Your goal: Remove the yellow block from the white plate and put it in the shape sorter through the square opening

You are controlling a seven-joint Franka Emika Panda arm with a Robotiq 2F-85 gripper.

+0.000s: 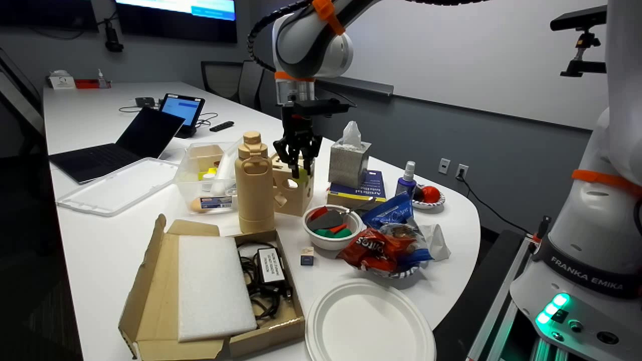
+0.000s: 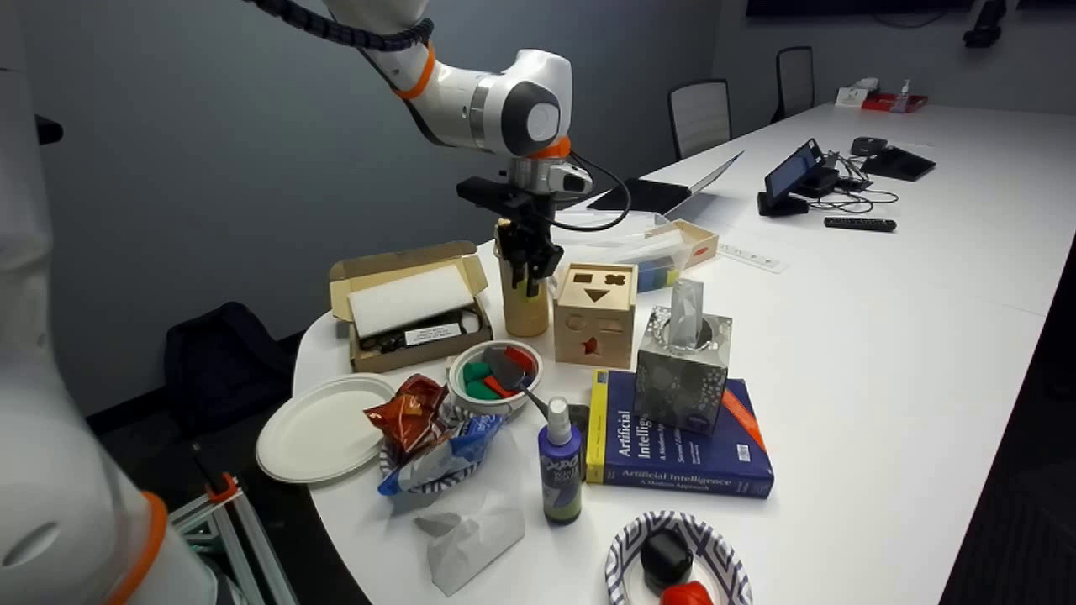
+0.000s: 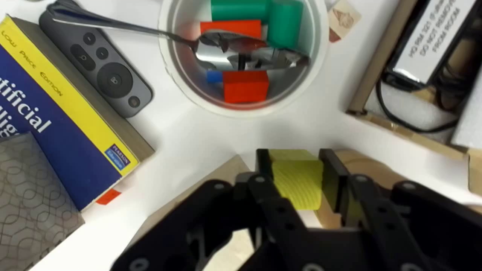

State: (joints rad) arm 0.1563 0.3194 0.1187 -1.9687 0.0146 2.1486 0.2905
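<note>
The yellow block [image 3: 297, 184] is between my fingertips in the wrist view; it also shows in both exterior views [image 1: 302, 174] [image 2: 527, 291]. My gripper [image 3: 296, 165] is shut on it and holds it in the air. The shape sorter [image 2: 594, 332], a pale wooden cube, stands beside the gripper, at its right in an exterior view. Its top has a square-looking, a clover and a triangular opening. In another exterior view my gripper [image 1: 301, 168] overlaps the sorter [image 1: 296, 200]. The round white plate [image 3: 241, 111], bowl-like, holds red and green pieces and a metal utensil.
A tan bottle [image 1: 255, 195] stands close to the sorter and gripper. A tissue box [image 2: 683, 370] sits on a blue book [image 2: 685, 475]. An open cardboard box [image 1: 266, 346], a clear plastic bin [image 1: 208, 188], snack bags [image 1: 373, 248] and a spray bottle [image 2: 560, 470] stand around.
</note>
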